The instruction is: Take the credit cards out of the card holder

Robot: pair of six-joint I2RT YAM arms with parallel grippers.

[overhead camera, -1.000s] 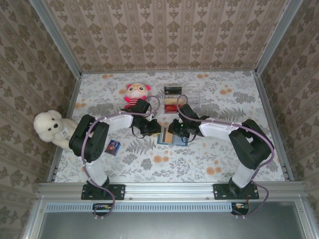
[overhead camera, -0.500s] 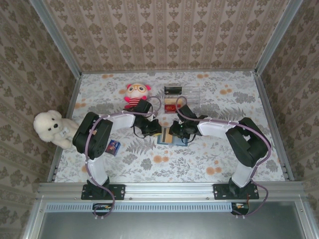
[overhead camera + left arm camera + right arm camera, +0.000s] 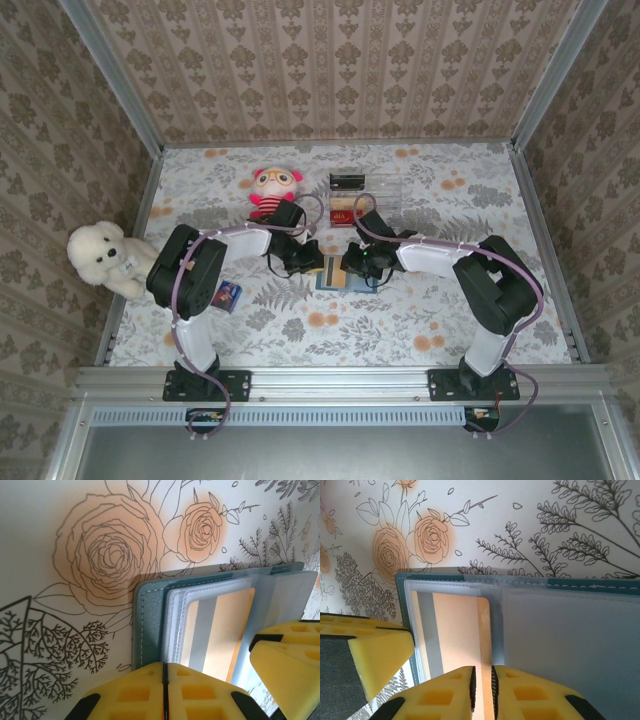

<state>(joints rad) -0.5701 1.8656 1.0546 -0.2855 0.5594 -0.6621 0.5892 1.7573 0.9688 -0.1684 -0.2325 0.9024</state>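
I judge you are at the gripping step: the card holder (image 3: 570, 630) lies open at the middle of the table (image 3: 450, 330). Your left gripper (image 3: 165, 672), fingers pressed together, seems to pin its edge. Your right gripper (image 3: 482, 675), narrow, is closing over the orange credit card (image 3: 455, 630). Next, slide it straight out.

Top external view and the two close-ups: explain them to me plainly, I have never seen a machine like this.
The wide picture looks down on two robot arms, left and right, bolted at the near edge of a floral-patterned table. Each close-up comes from a camera on one arm's wrist. Between the arms lies an open teal-blue card holder with an orange-gold card in a clear slot. The yellow left fingers are pressed shut at the holder's edge; the right fingers are closing over the card's edge. Also there: a white plush dog, a pink doll, a clear plastic tray, a small blue box.
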